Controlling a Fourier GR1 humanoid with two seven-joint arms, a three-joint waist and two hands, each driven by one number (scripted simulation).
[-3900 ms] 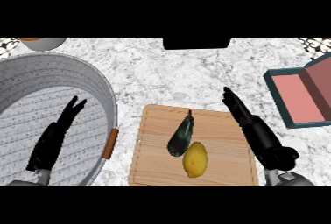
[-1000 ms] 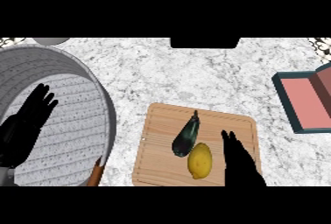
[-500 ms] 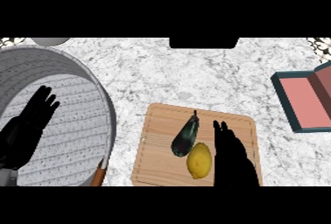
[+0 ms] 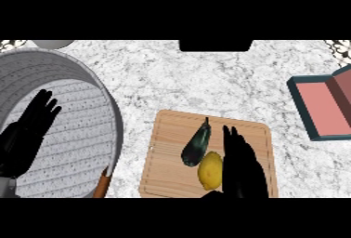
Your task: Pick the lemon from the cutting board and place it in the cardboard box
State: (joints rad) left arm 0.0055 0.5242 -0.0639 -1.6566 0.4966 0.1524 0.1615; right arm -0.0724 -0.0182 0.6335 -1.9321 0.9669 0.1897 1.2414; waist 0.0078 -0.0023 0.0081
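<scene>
Lying on the wooden cutting board [image 4: 171, 179], the lemon [image 4: 211, 170] sits in the board's lower middle with its long axis running nearly straight up and down the view, one tapered end toward the far side of the worktop [image 4: 205, 79] and the other toward the robot. It is plain yellow, smooth and oval. Just beside it on its left and a little farther back lies a dark green-black eggplant [image 4: 197, 145], slanted, its thin stem end pointing up and slightly right; its lower part looks to be touching or almost touching the lemon's upper left. The right hand [image 4: 240, 167] is over the board just to the right of the lemon, fingers straight and extended away from the robot, open and holding nothing; whether it touches the lemon cannot be told. The cardboard box [image 4: 322, 109], teal outside and pinkish red inside with a flap open, stands well apart at the right edge, with bare speckled worktop between it and the board. At the left, a large grey round basin [image 4: 103, 100] with a ribbed floor fills that side, and the left hand [image 4: 27, 132] shows over it, open with fingers spread. An orange-brown handle [image 4: 103, 183] pokes out between the basin and the board.
</scene>
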